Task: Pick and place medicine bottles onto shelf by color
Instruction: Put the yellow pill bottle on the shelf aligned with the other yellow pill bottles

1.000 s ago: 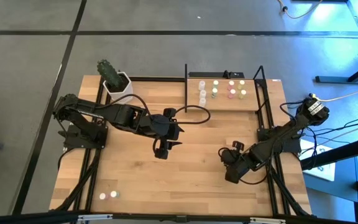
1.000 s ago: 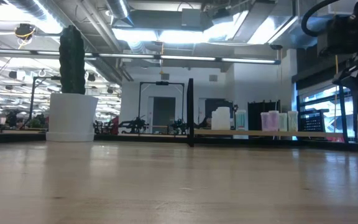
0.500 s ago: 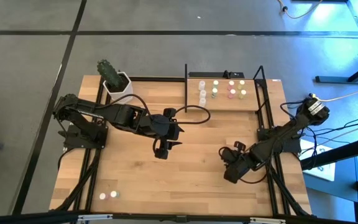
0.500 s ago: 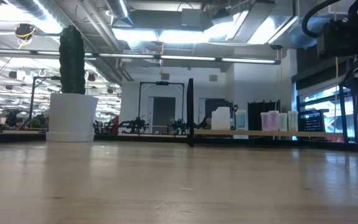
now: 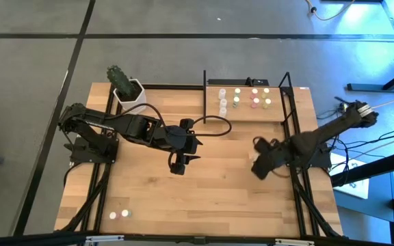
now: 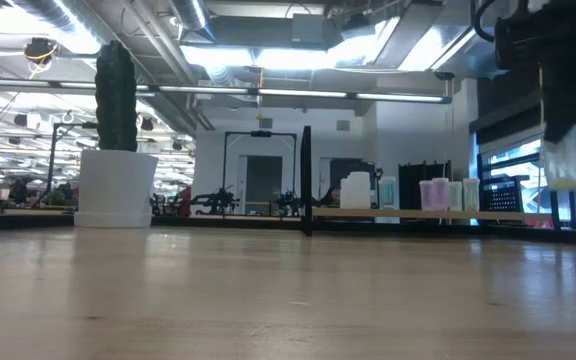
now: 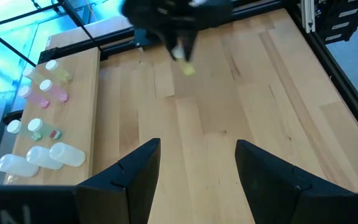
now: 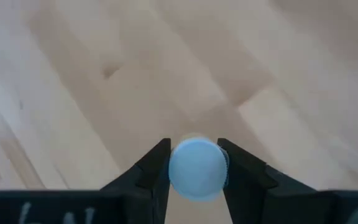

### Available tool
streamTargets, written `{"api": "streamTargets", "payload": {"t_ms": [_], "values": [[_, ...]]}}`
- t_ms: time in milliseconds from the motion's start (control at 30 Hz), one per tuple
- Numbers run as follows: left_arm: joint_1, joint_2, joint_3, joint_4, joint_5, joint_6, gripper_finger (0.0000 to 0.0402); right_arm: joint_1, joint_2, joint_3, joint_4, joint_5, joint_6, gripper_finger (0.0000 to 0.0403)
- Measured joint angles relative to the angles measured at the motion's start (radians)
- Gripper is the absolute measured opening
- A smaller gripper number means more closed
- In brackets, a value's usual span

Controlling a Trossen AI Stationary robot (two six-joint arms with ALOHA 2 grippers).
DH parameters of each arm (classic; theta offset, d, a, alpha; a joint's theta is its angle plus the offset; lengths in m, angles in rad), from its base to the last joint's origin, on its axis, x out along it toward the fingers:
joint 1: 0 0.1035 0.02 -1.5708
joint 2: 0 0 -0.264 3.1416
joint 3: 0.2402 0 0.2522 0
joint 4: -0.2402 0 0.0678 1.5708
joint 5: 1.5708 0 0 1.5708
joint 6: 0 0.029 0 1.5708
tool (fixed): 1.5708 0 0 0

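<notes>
Lifting since earlier frame: right fingers (image 8: 194, 171) clamp bottle (image 8: 196, 168), nearer shelf (image 5: 279, 113); left fingers (image 7: 191, 171) spread, unmoved.

Our right gripper (image 5: 259, 166) hangs over the table's right half, fingers (image 8: 157, 171) clamped on a bottle (image 8: 196, 169). Our left gripper (image 5: 177, 164) waits mid-table, fingers (image 7: 138, 174) spread apart.

Shelf (image 5: 245, 113): light-wood board sitting in black uprights at the table's far edge.
Bottles on shelf (image 5: 238, 97): standing in rows by body colour.
Held bottle (image 8: 196, 168): whitish cap showing, hanging clear of the shelf.
Two bottles (image 5: 119, 214): standing well apart from the shelf.
</notes>
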Motion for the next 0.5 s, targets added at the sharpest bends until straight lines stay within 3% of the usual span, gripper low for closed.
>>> {"api": "streamTargets", "payload": {"t_ms": [167, 367, 500], "values": [[0.000, 0.000, 0.000, 0.000, 0.000, 0.000, 0.0202, -0.128, -0.110, 0.044, -0.162, 0.027, 0.048, 0.0122], [0.000, 0.000, 0.000, 0.000, -0.013, -0.001, 0.0202, -0.318, -0.128, 0.129, -0.330, 0.096, 0.052, 0.0122], [0.000, 0.000, 0.000, 0.000, -0.100, -0.064, 0.0202, -0.466, -0.128, 0.140, -0.345, 0.084, 0.050, 0.0122]]}}
